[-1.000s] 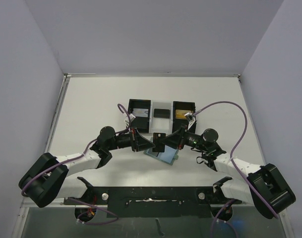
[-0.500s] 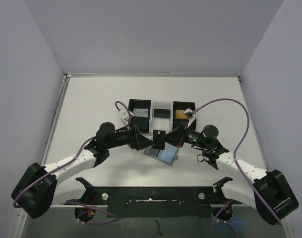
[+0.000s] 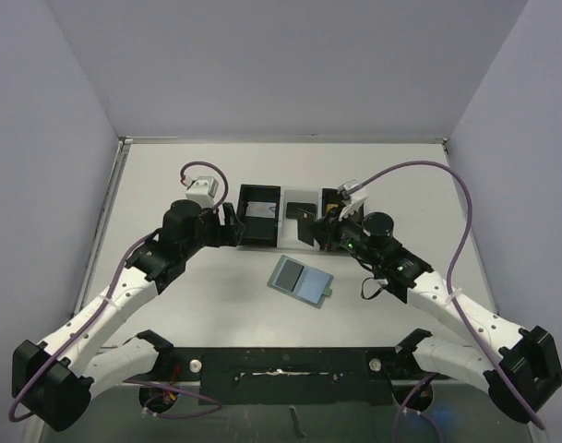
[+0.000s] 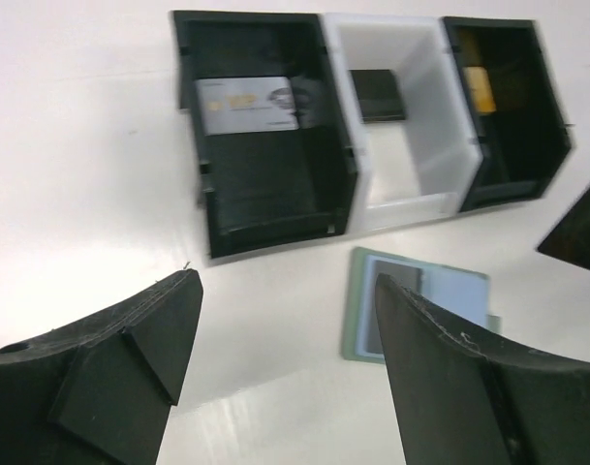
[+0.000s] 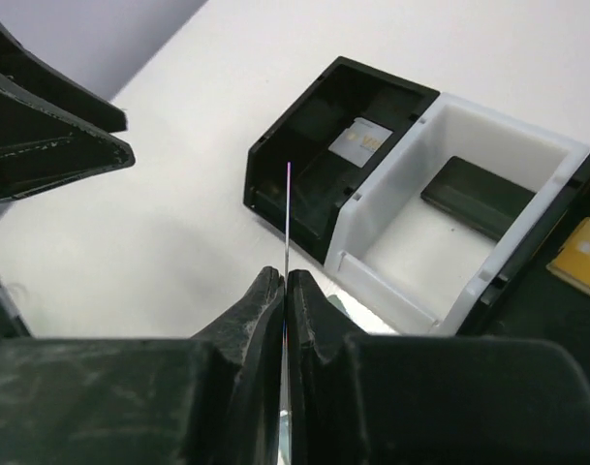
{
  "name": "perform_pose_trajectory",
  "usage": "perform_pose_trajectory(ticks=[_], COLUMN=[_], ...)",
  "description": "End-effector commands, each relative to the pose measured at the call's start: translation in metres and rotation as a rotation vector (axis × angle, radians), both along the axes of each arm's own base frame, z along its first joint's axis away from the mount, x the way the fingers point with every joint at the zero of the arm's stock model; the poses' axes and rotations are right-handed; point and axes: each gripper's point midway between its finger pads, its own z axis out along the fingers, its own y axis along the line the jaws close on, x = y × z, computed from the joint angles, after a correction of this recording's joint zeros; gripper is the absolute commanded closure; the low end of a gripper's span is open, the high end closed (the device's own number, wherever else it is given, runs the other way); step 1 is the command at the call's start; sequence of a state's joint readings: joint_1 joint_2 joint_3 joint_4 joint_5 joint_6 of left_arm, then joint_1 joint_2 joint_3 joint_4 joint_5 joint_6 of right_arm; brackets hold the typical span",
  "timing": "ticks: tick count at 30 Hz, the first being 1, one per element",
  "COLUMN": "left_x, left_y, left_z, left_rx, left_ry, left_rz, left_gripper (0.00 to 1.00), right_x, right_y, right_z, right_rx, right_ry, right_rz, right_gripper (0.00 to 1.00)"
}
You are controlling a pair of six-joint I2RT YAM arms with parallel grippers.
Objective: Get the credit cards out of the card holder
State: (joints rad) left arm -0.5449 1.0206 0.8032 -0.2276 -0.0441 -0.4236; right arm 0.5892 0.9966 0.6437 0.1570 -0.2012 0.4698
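Note:
The card holder [image 3: 301,281] lies open and flat on the table, grey-green rim, pale blue inside, with a grey card [image 4: 399,275] in its left pocket. My right gripper [image 3: 309,229] is shut on a dark credit card [image 3: 304,224], held upright over the front of the tray's white middle compartment. In the right wrist view that card [image 5: 288,208] shows edge-on as a thin line rising from the shut right gripper [image 5: 286,277]. My left gripper [image 3: 233,224] hangs open and empty by the tray's left compartment. In the left wrist view it [image 4: 287,281] frames bare table beside the card holder [image 4: 461,291].
The three-compartment tray [image 3: 260,188] stands behind the holder. Its left black compartment holds a silver card [image 4: 246,105], the white middle one a black card [image 4: 377,95], the right black one a gold card [image 4: 479,89]. White walls close in the table on three sides.
My left gripper let go of the dark card, opened wide and drew back to the left. My right gripper closed on the card and carried it from above the holder toward the tray.

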Motion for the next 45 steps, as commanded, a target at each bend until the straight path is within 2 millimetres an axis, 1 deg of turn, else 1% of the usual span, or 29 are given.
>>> perform_pose_trajectory(ticks=[1, 3, 5, 7, 9, 10, 13, 19, 21, 22, 24, 26, 27, 30, 36, 39, 45], left_x=[0.005, 0.004, 0.003, 0.001, 0.0, 0.0, 0.0, -0.001, -0.001, -0.002, -0.003, -0.003, -0.004, -0.005, -0.006, -0.007, -0.009], left_y=[0.048, 0.055, 0.054, 0.053, 0.054, 0.055, 0.059, 0.066, 0.068, 0.069, 0.068, 0.067, 0.066, 0.065, 0.063, 0.06, 0.056], left_z=[0.004, -0.002, -0.006, -0.006, -0.005, -0.004, -0.002, 0.002, 0.003, 0.003, 0.004, 0.004, 0.003, 0.004, 0.005, 0.005, 0.007], left_rx=[0.194, 0.197, 0.175, 0.17, 0.173, 0.178, 0.19, 0.204, 0.212, 0.215, 0.219, 0.226, 0.227, 0.227, 0.228, 0.226, 0.221], left_ry=[-0.047, -0.058, -0.066, -0.062, -0.07, -0.074, -0.085, -0.096, -0.101, -0.103, -0.109, -0.11, -0.11, -0.114, -0.119, -0.119, -0.124], left_rz=[0.14, 0.169, 0.172, 0.16, 0.159, 0.16, 0.172, 0.197, 0.206, 0.207, 0.203, 0.196, 0.191, 0.185, 0.173, 0.151, 0.127], left_gripper=[0.29, 0.29, 0.28, 0.28, 0.28, 0.28, 0.28, 0.28, 0.28, 0.28, 0.27, 0.27, 0.27, 0.27, 0.27, 0.27, 0.27], right_x=[0.027, 0.036, 0.049, 0.063, 0.076, 0.081, 0.095, 0.114, 0.121, 0.123, 0.128, 0.133, 0.135, 0.138, 0.143, 0.148, 0.157], right_y=[-0.007, -0.008, -0.007, -0.005, -0.003, 0.0, 0.003, 0.031, 0.036, 0.037, 0.038, 0.038, 0.038, 0.036, 0.029, 0.025, 0.026], right_z=[0.015, 0.01, 0.008, 0.002, 0.006, 0.003, 0.004, -0.018, -0.025, -0.032, -0.035, -0.04, -0.039, -0.044, -0.067, -0.077, -0.089], right_rx=[-0.325, -0.462, -0.569, -0.66, -0.726, -0.779, -0.905, -0.975, -0.999, -1.019, -1.04, -1.062, -1.065, -1.059, -1.076, -1.145, -1.223], right_ry=[-0.259, -0.315, -0.345, -0.372, -0.439, -0.483, -0.564, -0.551, -0.537, -0.522, -0.508, -0.486, -0.481, -0.462, -0.41, -0.413, -0.452], right_rz=[-0.105, -0.089, -0.074, -0.082, -0.1, -0.086, -0.12, 0.008, 0.021, 0.028, 0.023, 0.013, 0.003, -0.005, 0.024, 0.043, 0.086], right_gripper=[1.0, 1.0, 1.0, 1.0, 1.0, 1.0, 1.0, 1.0, 1.0, 1.0, 1.0, 1.0, 1.0, 1.0, 1.0, 1.0, 1.0])
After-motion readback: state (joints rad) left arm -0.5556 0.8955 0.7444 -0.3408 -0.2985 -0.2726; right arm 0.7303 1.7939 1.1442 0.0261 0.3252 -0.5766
